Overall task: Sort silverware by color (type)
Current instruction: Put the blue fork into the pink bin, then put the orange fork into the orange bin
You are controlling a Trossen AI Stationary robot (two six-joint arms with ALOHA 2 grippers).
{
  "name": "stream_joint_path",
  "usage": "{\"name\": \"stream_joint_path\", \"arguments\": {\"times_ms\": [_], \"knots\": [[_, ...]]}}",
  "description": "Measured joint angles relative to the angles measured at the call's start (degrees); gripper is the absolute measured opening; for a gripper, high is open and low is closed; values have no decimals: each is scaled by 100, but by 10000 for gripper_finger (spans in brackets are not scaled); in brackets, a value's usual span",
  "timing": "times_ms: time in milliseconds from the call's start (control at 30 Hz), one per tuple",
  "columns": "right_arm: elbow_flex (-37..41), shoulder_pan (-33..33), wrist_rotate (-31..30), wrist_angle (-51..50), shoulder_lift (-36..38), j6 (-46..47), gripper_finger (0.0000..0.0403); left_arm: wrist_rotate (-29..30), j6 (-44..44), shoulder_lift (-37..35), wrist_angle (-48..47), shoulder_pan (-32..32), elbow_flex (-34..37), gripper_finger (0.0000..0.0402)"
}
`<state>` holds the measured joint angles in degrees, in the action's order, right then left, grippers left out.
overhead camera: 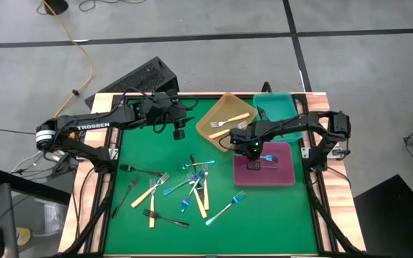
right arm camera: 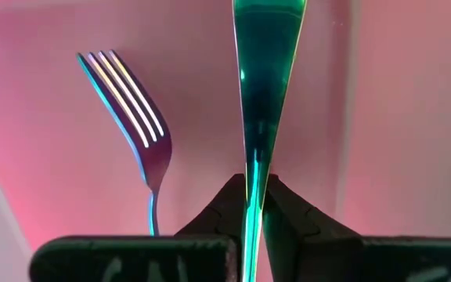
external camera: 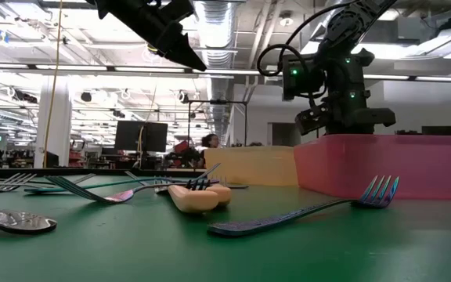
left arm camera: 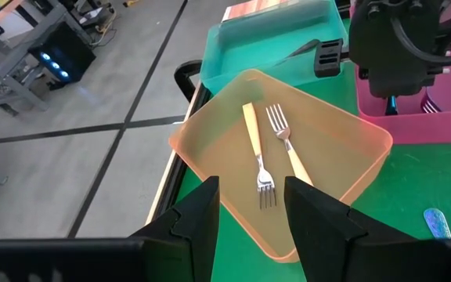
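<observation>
Several forks lie scattered on the green table (overhead camera: 185, 188): cream-handled (overhead camera: 151, 192), iridescent blue (overhead camera: 226, 208) and black (overhead camera: 138, 170). Two cream-handled forks (left arm camera: 258, 153) lie flat in the orange tray (overhead camera: 224, 117). One iridescent fork (right arm camera: 131, 102) lies on the floor of the pink tray (overhead camera: 282, 172). My right gripper (overhead camera: 253, 148) hangs over the pink tray, pointing down, shut on another iridescent fork (right arm camera: 266, 70). My left gripper (left arm camera: 249, 211) is open and held high over the table's far side, left of the orange tray. Something dark (left arm camera: 308, 48) lies in the teal tray (overhead camera: 278, 107). My right gripper pinches the iridescent fork between its two fingers at the narrow part of its shaft (right arm camera: 255, 184). The fingers come from above, pointing down into the pink tray. The fork lies across the fingers, its broad handle end (right arm camera: 268, 31) sticking out past them; the tines are hidden behind the gripper.
The three trays stand together at the table's far right: orange, then teal to its right, pink in front of the teal one. In the low view an iridescent fork (external camera: 304, 211) and cream handles (external camera: 198, 196) lie in front of the pink tray's wall (external camera: 390, 164). A raised wooden rim (overhead camera: 99, 179) frames the table.
</observation>
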<state>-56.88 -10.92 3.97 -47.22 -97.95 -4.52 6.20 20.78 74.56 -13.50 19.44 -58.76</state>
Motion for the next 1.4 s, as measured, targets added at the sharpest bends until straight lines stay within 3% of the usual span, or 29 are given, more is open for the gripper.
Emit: {"name": "stream_joint_path", "arguments": {"times_ms": [367,800,1033,1200,1400], "knots": [[0,0,24,0,0,1,59,1,0,0,-10,0,0,132],[0,-4,76,1,2,-5,118,-1,-1,0,-146,0,0,132],[-355,-7,212,-492,2,-40,118,-595,-24,-47,-315,-4,-3,132],[-798,42,219,-821,11,-95,118,-644,-195,-91,-709,17,-7,132],[-1374,124,236,-1472,28,-154,118,-1096,-759,-289,-1981,9,-7,132]]}}
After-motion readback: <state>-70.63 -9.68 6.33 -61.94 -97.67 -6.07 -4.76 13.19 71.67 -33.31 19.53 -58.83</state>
